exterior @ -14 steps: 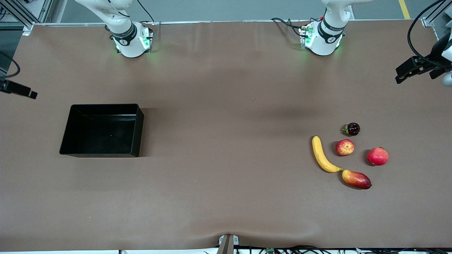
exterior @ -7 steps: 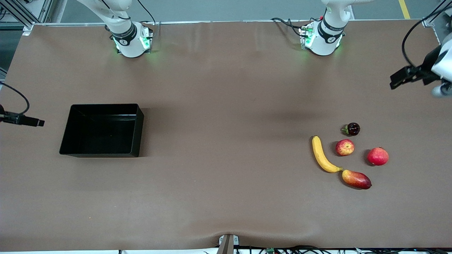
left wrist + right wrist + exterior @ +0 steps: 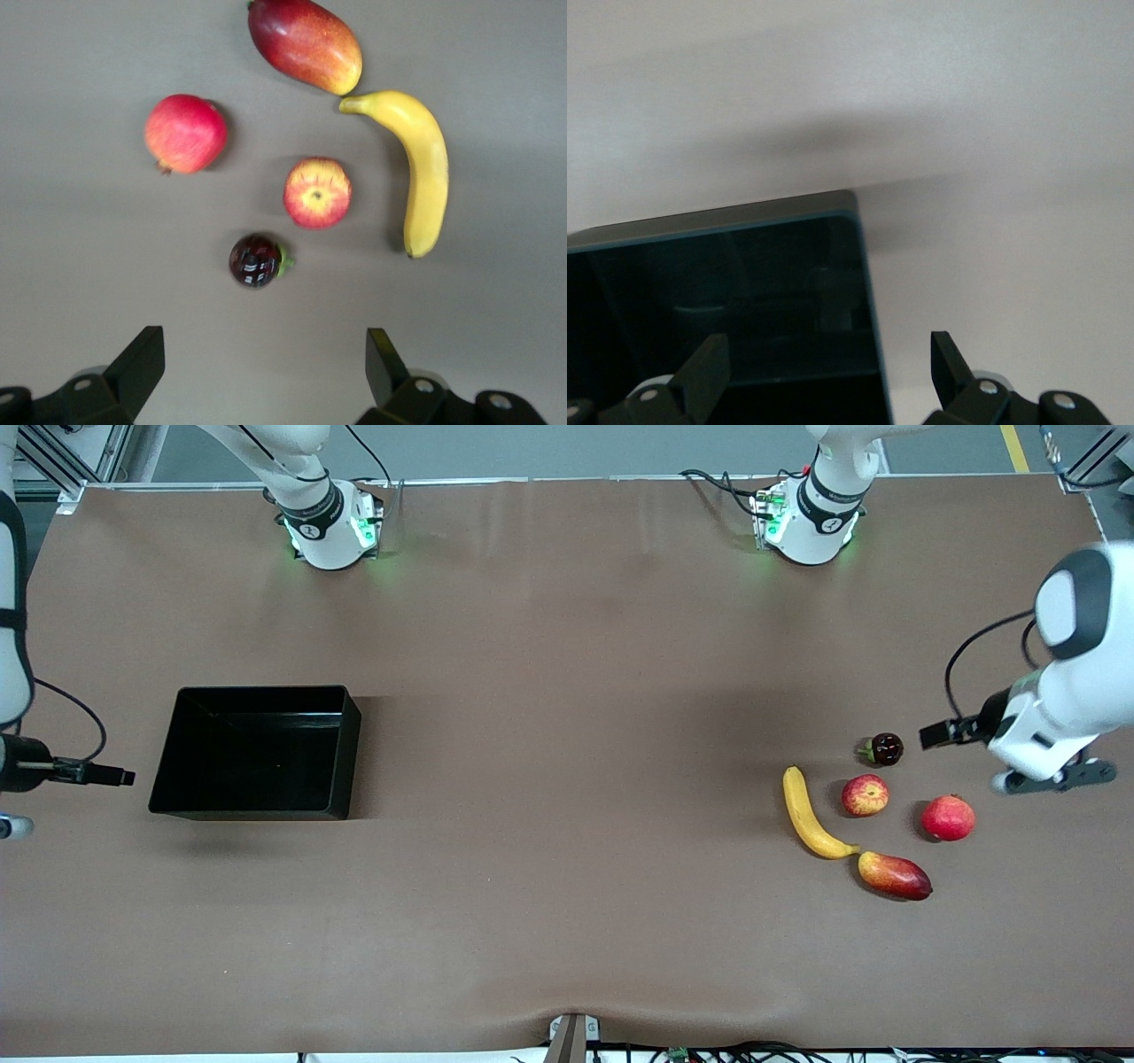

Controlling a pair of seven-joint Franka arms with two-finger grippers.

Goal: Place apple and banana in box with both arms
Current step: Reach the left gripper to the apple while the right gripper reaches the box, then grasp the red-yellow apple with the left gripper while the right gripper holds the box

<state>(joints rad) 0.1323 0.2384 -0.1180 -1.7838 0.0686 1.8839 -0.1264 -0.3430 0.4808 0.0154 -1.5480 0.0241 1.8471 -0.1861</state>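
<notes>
The apple (image 3: 865, 794), red with yellow streaks, lies between the banana (image 3: 811, 815) and a plain red round fruit. My left gripper (image 3: 941, 733) is open and empty, over the table just beside the dark fruit. In the left wrist view the apple (image 3: 317, 193) and banana (image 3: 423, 168) lie ahead of that open gripper (image 3: 263, 372). The black box (image 3: 257, 751) stands empty toward the right arm's end. My right gripper (image 3: 120, 778) is beside it; the right wrist view shows this gripper (image 3: 830, 372) open and empty over a corner of the box (image 3: 744, 292).
A small dark round fruit (image 3: 884, 749) lies closest to the left gripper. A plain red round fruit (image 3: 948, 817) and an oblong red-yellow mango (image 3: 895, 875) lie beside the apple and banana. Brown table stretches between box and fruits.
Both arms have swung in over the table. The left gripper has come down to just beside the fruits. The right gripper has moved up close to the box. No fruit has moved.
</notes>
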